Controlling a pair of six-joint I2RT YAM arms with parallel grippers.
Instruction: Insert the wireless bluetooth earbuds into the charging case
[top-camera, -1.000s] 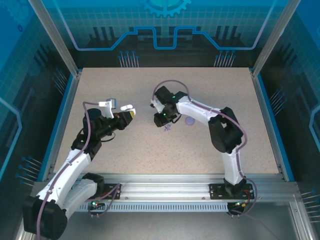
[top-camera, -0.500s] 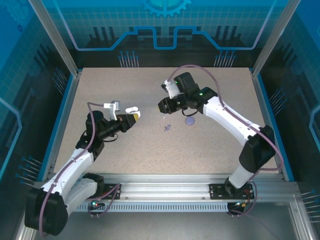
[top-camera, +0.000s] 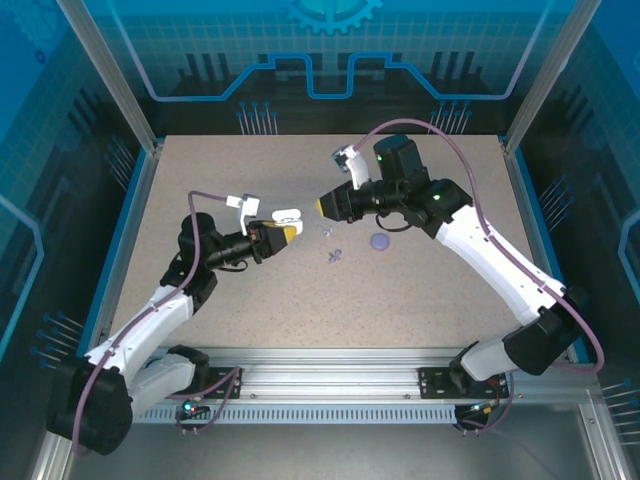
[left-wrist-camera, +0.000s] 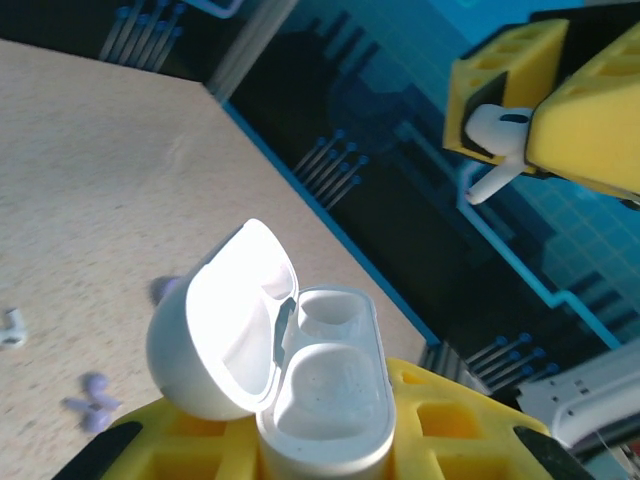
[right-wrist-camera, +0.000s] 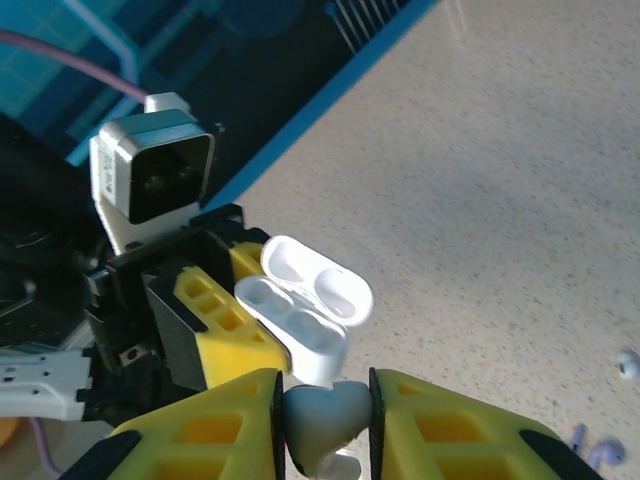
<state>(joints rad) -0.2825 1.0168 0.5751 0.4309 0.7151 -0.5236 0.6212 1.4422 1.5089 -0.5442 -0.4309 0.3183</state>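
Left wrist view is showing the left tool (left-wrist-camera: 325, 440) at the near edge, pinching the charging case (left-wrist-camera: 325, 400) between its yellow fingers. The case is standing upright, its lid (left-wrist-camera: 225, 330) swung open to the left and both wells facing up. Beyond it, up to the right, the right tool (left-wrist-camera: 535, 105) is hanging in the air. Its fingers are pressing on one white earbud (left-wrist-camera: 497, 135), whose stem is poking down and left, apart from the case. On the bench (left-wrist-camera: 100, 180) at lower left, small lavender pieces (left-wrist-camera: 90, 390) are lying near a whitish piece (left-wrist-camera: 10, 328).

From above, the two tools are facing each other over the middle of the bench, their tips near but not touching. The lavender pieces are resting under the gap between them, and a flat purple disc (top-camera: 379, 241) is lying near those pieces, on their right.
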